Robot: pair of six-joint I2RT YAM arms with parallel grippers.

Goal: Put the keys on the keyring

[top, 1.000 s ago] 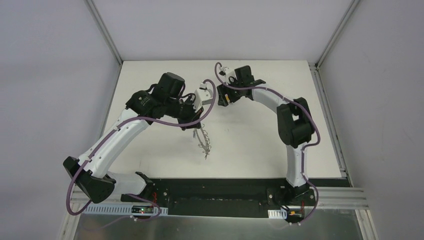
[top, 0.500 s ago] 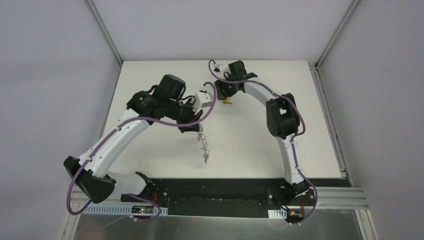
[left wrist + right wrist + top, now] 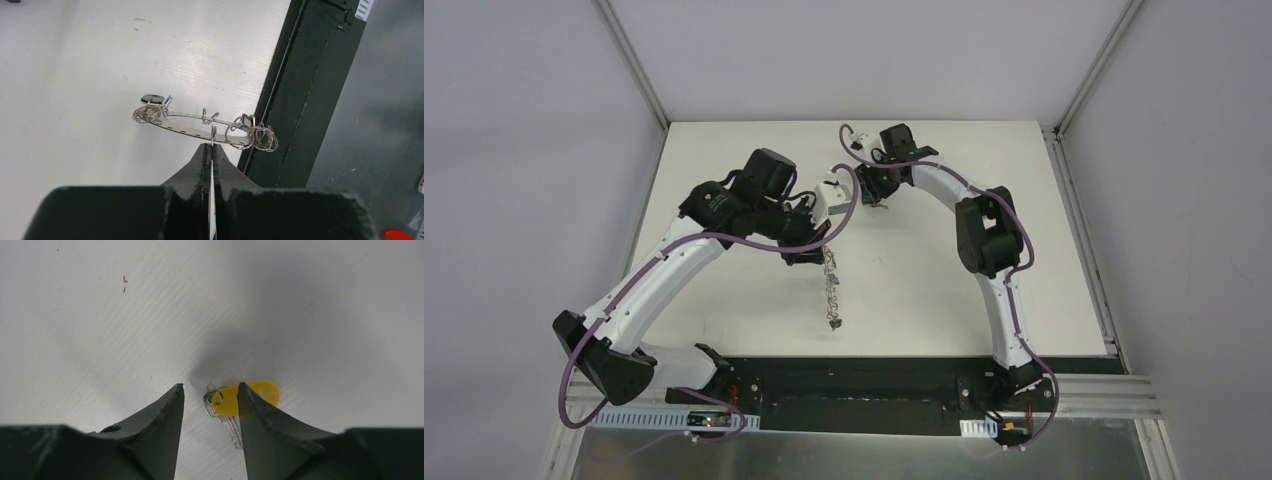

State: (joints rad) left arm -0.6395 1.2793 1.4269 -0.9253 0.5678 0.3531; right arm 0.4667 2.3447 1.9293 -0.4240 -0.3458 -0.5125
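Note:
My left gripper [image 3: 212, 145] is shut on the near rim of the keyring [image 3: 192, 127], a flat grey ring with wire loops, and holds it above the table. Black key heads [image 3: 152, 98] hang from loops at its left end and right side. In the top view the keyring [image 3: 830, 292] hangs edge-on below the left gripper [image 3: 817, 257]. My right gripper [image 3: 210, 389] is open and low over the table at the back, its jaws either side of the yellow key [image 3: 226, 401]. The right finger [image 3: 260, 415] covers the middle of the key's yellow tag.
The black base strip [image 3: 310, 90] runs along the table's near edge, just beyond the keyring in the left wrist view. A small red mark [image 3: 124, 282] is on the white table [image 3: 944, 290] ahead of the right gripper.
The right arm has swung left and down over the yellow key, and its jaws have narrowed around it. The left arm has shifted slightly, so the keyring now hangs straighter.

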